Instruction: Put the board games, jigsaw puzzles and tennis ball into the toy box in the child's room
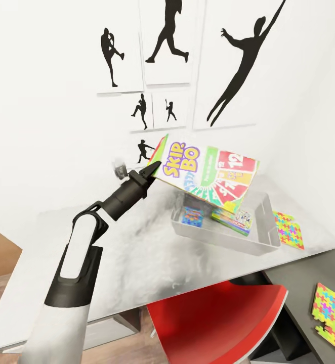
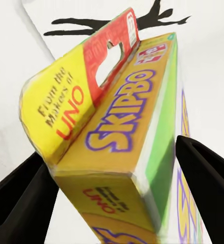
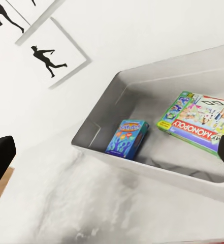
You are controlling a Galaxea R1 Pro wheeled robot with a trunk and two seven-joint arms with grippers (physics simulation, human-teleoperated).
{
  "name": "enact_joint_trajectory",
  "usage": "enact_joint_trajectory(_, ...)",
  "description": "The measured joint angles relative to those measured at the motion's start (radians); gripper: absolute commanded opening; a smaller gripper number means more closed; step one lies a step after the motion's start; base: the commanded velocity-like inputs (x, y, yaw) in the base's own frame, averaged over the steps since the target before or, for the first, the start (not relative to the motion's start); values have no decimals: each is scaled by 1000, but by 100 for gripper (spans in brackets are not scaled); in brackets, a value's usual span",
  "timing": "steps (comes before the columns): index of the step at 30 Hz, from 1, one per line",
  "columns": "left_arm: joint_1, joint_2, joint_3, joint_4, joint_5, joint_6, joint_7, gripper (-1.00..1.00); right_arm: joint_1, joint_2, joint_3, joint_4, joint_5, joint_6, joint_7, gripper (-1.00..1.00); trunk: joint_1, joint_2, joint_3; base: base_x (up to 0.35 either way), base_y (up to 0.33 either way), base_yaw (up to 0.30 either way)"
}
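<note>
My left hand (image 1: 154, 169) is clamping the Skip-Bo box (image 1: 208, 174) above the toy box (image 1: 261, 242), already holding Monopoly (image 3: 205, 122) and the blue game (image 3: 126, 137). Both jigsaws (image 1: 289, 230) are waiting near the desk's (image 1: 137, 263) right end; I'm not finding the ball.

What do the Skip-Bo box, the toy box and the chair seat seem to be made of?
Skip-Bo box, held in the left tool: printed glossy cardboard, judging by its folded edges and punched hang tab. Toy box: pale grey with a soft sheen, metal or smooth plastic, hard to tell. Chair seat: glossy red moulded plastic, probably.
</note>
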Motion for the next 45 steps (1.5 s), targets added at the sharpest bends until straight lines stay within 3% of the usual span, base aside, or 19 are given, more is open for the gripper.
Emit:
enact_joint_trajectory(3, -50, -4, -68, 2, 20, -118, 164, -100, 0, 0, 3, 0, 0, 11, 0, 100, 0, 0, 0, 0, 0, -85)
enact_joint_trajectory(4, -51, -4, -70, 2, 29, -120, 166, -100, 0, 0, 3, 0, 0, 11, 0, 100, 0, 0, 0, 0, 0, -155)
enact_joint_trajectory(5, -80, -5, -100, 4, 27, -203, 296, -100, 0, 0, 5, 0, -1, 15, 0, 100, 0, 0, 0, 0, 0, -176)
enact_joint_trajectory(6, -98, -6, -114, 5, 39, -249, 359, -100, 1, 0, 5, 0, -1, 17, 0, 100, 0, 0, 0, 0, 0, -176)
enact_joint_trajectory(7, -99, -6, -116, 5, 47, -251, 362, -100, 1, 0, 5, 0, -1, 17, 0, 100, 0, 0, 0, 0, 0, -193)
enact_joint_trajectory(11, -157, -6, -177, 22, 54, -367, 515, -100, 1, 0, 6, 0, -2, 20, 0, 100, 0, 0, 0, 0, 0, -224)
enact_joint_trajectory(16, -190, -2, -229, 35, 58, -428, 594, -100, 1, -1, 8, 0, -3, 22, 0, 100, 0, 0, 0, 0, 0, -259)
enact_joint_trajectory(45, -200, 4, -242, 200, 72, -500, 608, -100, 6, -1, 33, 0, 0, 21, 51, 100, 0, 0, 4, 0, 0, -75)
